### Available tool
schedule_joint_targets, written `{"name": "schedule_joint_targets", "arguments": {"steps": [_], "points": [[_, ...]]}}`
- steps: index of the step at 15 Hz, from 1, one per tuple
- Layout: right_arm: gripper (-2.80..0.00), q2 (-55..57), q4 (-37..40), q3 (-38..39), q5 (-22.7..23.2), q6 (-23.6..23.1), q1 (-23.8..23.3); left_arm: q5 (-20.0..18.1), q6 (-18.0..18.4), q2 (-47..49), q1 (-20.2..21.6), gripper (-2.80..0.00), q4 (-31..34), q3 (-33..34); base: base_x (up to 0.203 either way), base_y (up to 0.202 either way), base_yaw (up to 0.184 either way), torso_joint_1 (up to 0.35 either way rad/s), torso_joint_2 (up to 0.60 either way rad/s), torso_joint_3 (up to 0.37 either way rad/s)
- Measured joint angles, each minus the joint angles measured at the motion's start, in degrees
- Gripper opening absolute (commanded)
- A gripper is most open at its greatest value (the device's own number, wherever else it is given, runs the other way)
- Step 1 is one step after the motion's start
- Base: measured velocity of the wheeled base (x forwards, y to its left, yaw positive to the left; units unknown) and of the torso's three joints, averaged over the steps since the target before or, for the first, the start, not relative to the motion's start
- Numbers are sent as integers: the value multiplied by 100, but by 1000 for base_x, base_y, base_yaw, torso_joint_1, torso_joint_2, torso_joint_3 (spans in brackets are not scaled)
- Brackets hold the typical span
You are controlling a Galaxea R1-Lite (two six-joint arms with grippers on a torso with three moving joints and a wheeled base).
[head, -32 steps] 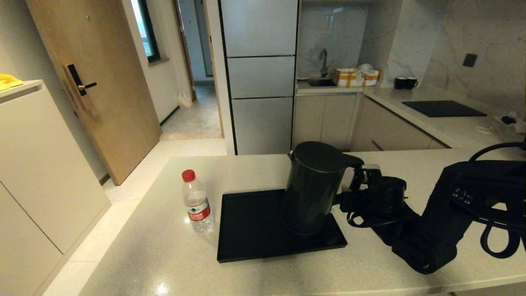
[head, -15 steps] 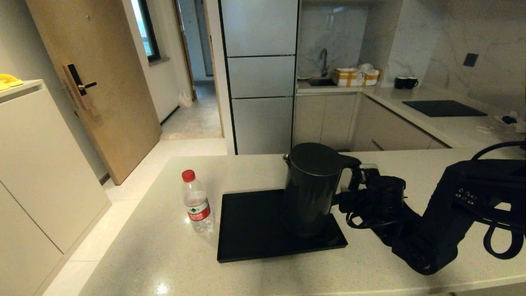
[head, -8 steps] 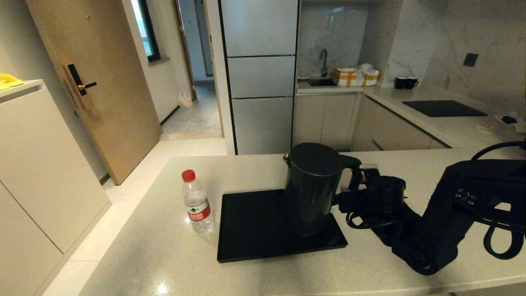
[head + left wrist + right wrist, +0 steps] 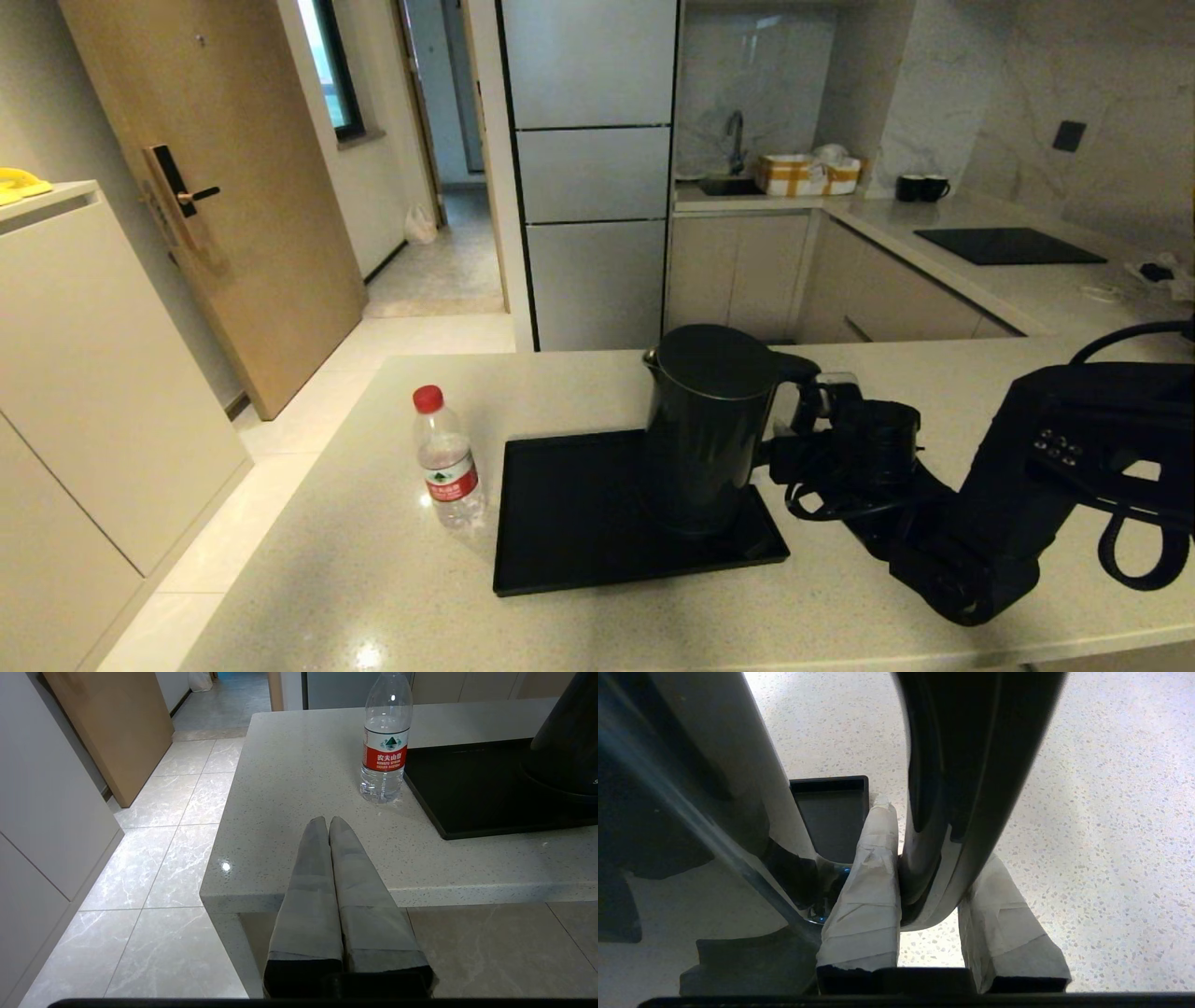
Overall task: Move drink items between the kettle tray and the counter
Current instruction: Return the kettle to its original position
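While clamped by the right gripper [image 4: 920, 858] at its handle, kettle [image 4: 707, 425] upright near the tray's [image 4: 569, 523] right edge; left gripper [image 4: 329, 823] closed, empty.

A wooden door [image 4: 219, 177] with a black handle lock stands left, beside pale cabinets [image 4: 84, 373]. Marble-look floor tiles [image 4: 439, 271] lead down a hallway. Behind, a tall grey fridge [image 4: 590, 168], a sink tap [image 4: 736, 131], and a marble wall [image 4: 1074, 84]

Far ahead of me stand two black mugs [image 4: 920, 188] beside a black cooktop [image 4: 1008, 245] on the grey worktop [image 4: 1036, 285]; a wooden door [image 4: 210, 177] stands far left.
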State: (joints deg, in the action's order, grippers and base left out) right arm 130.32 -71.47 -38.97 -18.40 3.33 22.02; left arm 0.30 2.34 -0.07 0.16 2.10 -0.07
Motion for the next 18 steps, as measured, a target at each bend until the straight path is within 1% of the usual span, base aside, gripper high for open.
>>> {"name": "schedule_joint_targets", "arguments": {"steps": [18], "points": [[-280, -123, 26, 56, -38, 24, -6, 2, 0, 0, 0, -280, 1, -2, 0, 0, 0, 0, 0, 0]]}}
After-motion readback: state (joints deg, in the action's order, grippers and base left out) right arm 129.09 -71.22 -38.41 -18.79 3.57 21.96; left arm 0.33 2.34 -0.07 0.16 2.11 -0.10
